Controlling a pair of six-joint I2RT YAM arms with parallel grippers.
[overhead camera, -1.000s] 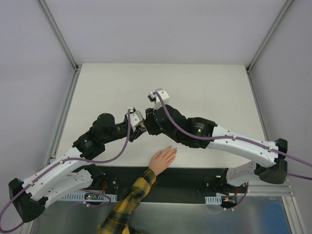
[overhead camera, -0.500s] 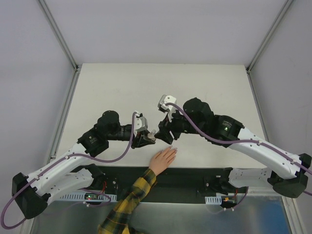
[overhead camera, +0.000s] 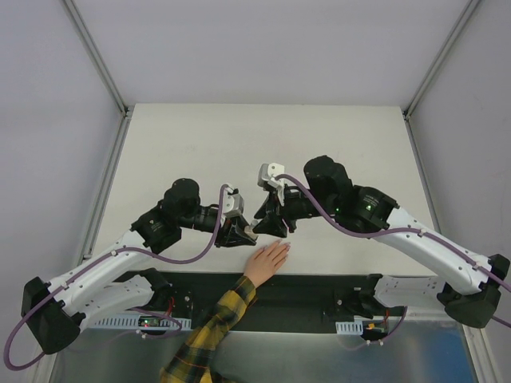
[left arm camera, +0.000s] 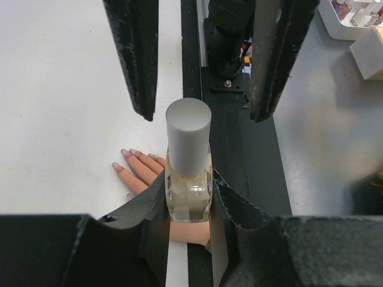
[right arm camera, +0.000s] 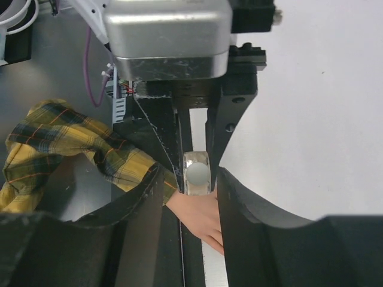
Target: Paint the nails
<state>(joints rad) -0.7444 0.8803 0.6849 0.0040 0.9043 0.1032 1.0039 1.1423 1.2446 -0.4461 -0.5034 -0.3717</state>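
Observation:
My left gripper [overhead camera: 244, 231] is shut on a small beige nail polish bottle [left arm camera: 188, 194] with a grey cap [left arm camera: 188, 122]. It holds the bottle well above a light-skinned hand [overhead camera: 267, 259] in a yellow-and-black plaid sleeve [overhead camera: 209, 339], which lies flat at the table's near edge. The pinkish nails [left arm camera: 125, 153] show in the left wrist view, left of the bottle. My right gripper [overhead camera: 271, 224] is open, with one finger [left arm camera: 134, 60] on each side of the cap and not touching it. The right wrist view shows the cap [right arm camera: 197, 174] end-on between my right fingers, above the hand [right arm camera: 200, 216].
A black strip [overhead camera: 319, 287] runs along the table's near edge under the wrist. Beyond it is a grey metal surface [left arm camera: 335, 131] with a white tray of small bottles [left arm camera: 353, 15] and a beige block [left arm camera: 368, 54]. Both arms crowd the table's middle.
My right arm has moved toward the table's near edge and its open gripper now faces the bottle's cap. My left gripper has moved the bottle right, toward the hand.

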